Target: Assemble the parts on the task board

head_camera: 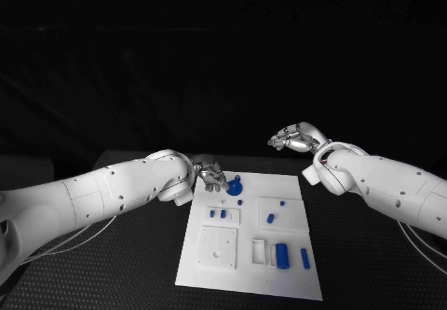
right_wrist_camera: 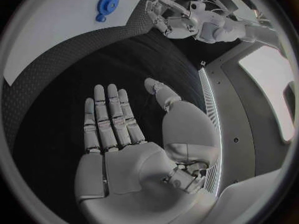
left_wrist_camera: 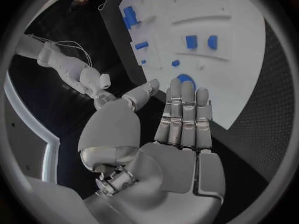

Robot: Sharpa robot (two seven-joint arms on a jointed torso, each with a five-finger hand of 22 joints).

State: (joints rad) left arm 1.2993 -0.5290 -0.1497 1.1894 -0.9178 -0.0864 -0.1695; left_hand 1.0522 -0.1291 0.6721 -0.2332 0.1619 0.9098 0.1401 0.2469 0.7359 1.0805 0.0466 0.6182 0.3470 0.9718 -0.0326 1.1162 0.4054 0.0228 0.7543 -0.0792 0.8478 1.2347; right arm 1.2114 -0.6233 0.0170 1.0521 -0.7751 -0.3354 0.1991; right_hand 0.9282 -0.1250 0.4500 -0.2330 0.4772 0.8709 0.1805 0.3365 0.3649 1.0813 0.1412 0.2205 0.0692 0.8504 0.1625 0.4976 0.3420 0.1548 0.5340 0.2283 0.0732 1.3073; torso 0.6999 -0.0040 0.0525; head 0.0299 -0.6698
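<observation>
Left hand point(head_camera: 210, 174) hovers at the far left corner of the white board point(head_camera: 216, 276), fingers straight and together in its wrist view, thumb apart, palm bare: it holds nothing. Its fingertips point(left_wrist_camera: 185, 92) sit just short of the blue gear point(head_camera: 236, 188); from the head view we cannot tell whether they touch it.

Right hand point(head_camera: 294, 139) is raised beyond the board's far right corner, well apart from every part. Its wrist view shows a flat, spread palm with nothing in it.

The gear lies at the far edge of the board, near the left corner, with a small blue knob point(right_wrist_camera: 99, 19) beside it. Other blue pieces are spread over the board: small pegs point(head_camera: 218, 213) in the left middle plate, two pegs point(head_camera: 270, 218) in the right middle plate, a thick cylinder point(head_camera: 281, 253) and a slim bar point(head_camera: 305, 258) near the front right.

We judge the gear to be the step in hand, with the left hand doing the work. To do it well, we bring thumb and fingers down on opposite sides of the rim rather than pressing from above, since a flat disc will slide on the smooth plate. We keep it level on the lift so its bore meets any post squarely. We keep the right hand clear unless the board shifts.

Assembly looks barely begun; most parts lie loose.
</observation>
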